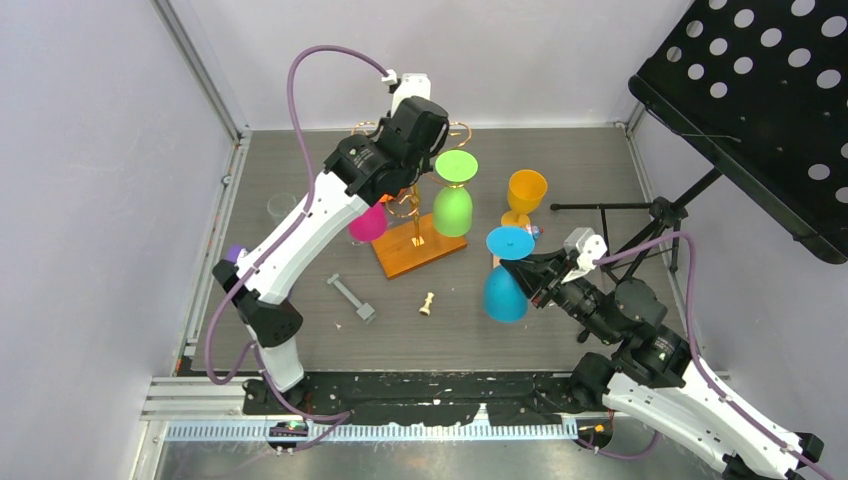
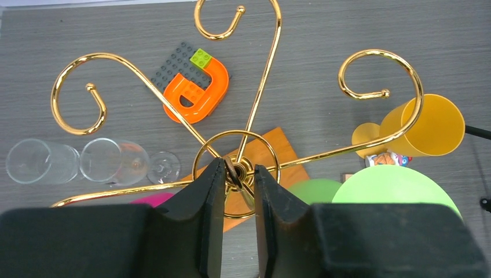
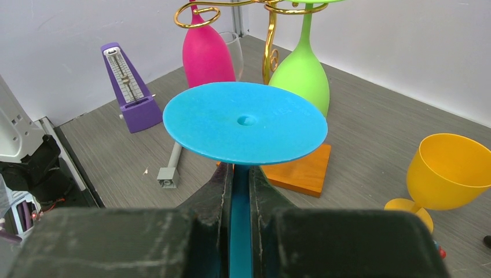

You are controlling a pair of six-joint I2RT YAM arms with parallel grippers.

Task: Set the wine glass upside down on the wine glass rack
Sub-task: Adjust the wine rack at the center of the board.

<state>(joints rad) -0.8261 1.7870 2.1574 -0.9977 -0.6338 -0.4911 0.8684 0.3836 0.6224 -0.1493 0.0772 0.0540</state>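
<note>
At far left, a clear glass (image 1: 282,205) is standing upright on the tabletop (image 1: 580,170). The left end effector (image 2: 238,169) is hovering over the top of the wine glass rack (image 1: 418,256). Its fingers are standing narrow on either side of the central post's tip, and whether they are clamping it cannot be told. The rack is standing upright on its wooden base near the tabletop's middle. A pink glass (image 1: 368,224) and a green glass (image 1: 453,205) are hanging foot-up from its gold arms. Right of the rack, a yellow glass (image 1: 525,192) is standing upright. The right end effector (image 3: 240,174) is gripping the blue wine glass (image 1: 505,288) by its stem, fingers nearly together. The glass is being held inverted, foot uppermost, just right of the rack's base and apart from its arms.
</note>
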